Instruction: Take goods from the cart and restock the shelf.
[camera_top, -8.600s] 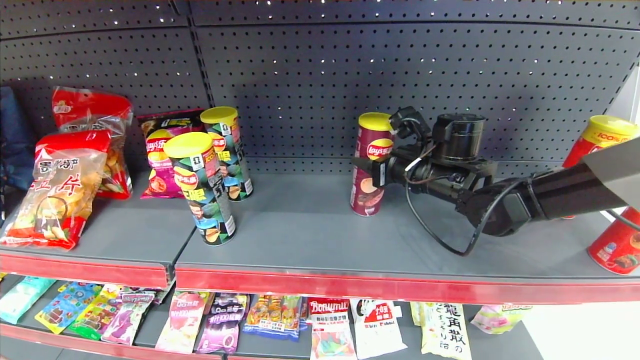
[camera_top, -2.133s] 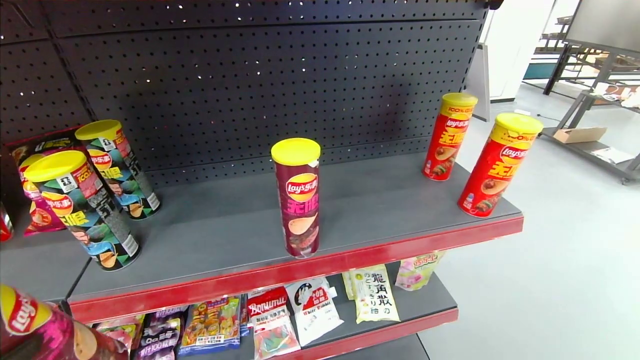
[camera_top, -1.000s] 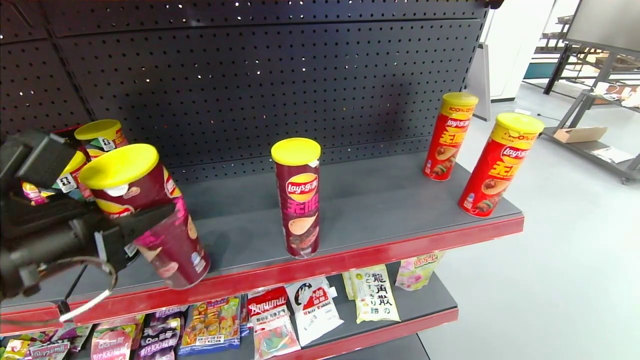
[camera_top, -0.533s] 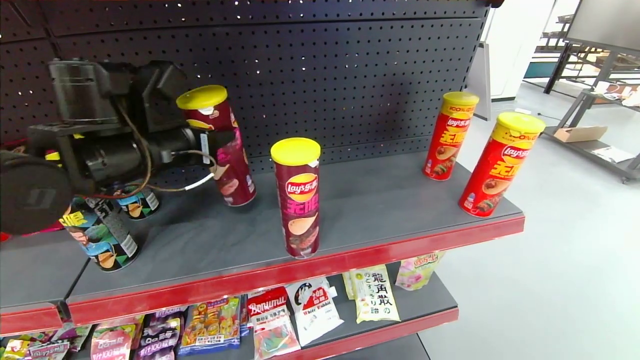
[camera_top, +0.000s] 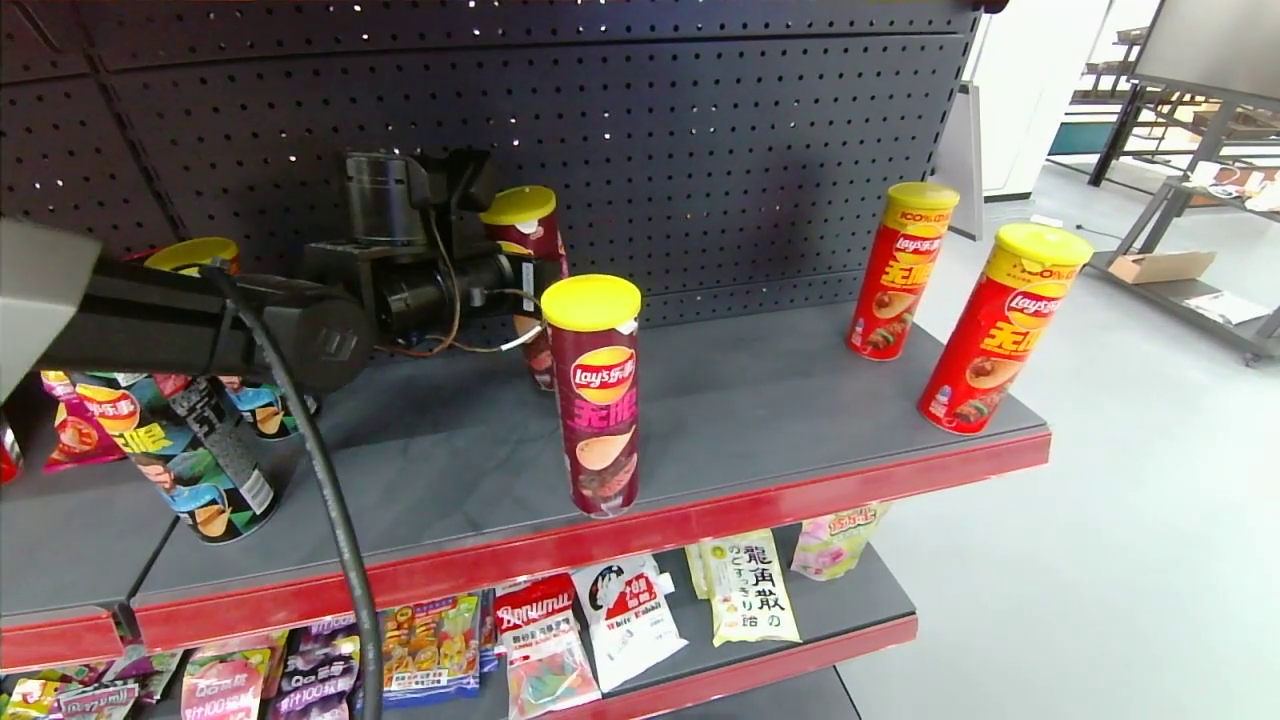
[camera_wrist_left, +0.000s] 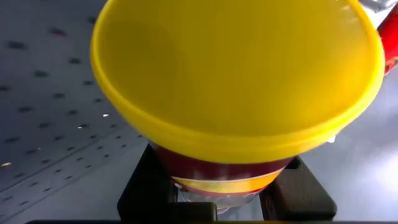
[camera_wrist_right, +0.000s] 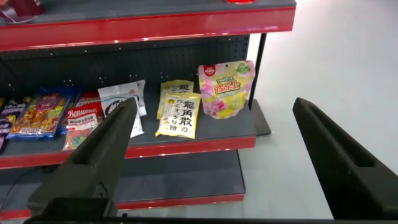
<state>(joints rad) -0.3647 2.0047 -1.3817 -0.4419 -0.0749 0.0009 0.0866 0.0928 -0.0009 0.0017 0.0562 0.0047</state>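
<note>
While my left tool (camera_top: 528, 285) squeezes the purple chip can (camera_top: 518, 205), the can stands straight up at the back of the shelf (camera_top: 450, 470), at 11 o'clock from the front can (camera_top: 603, 400). I think down comes next.

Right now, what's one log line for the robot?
left claw: shut on maroon can | placement: upright, behind front can, near pegboard | right claw: open

Maroon can (camera_top: 530, 238) is rocking a yellow lid, red cans (camera_top: 985, 340) are too; pegboard (camera_top: 700, 150) is looking dotted dark grey.
</note>
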